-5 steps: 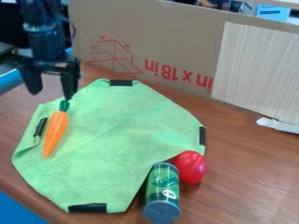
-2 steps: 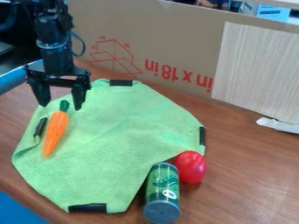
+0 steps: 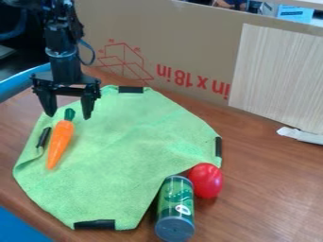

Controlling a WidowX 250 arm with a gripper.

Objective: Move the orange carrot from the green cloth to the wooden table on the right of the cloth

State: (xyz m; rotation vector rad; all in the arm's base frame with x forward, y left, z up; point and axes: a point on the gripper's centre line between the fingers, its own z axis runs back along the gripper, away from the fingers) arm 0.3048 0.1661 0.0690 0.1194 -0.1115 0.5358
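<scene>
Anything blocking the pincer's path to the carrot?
Nothing visible. The open pincer hangs by the carrot's green top. The nearest black strip lies beside the carrot on the green cloth, not between; the canister and red toy sit well aside.

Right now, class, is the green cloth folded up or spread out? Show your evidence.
Mostly spread out: the green cloth lies broadly across the table, with a small fold at its edge near the carrot.
</scene>
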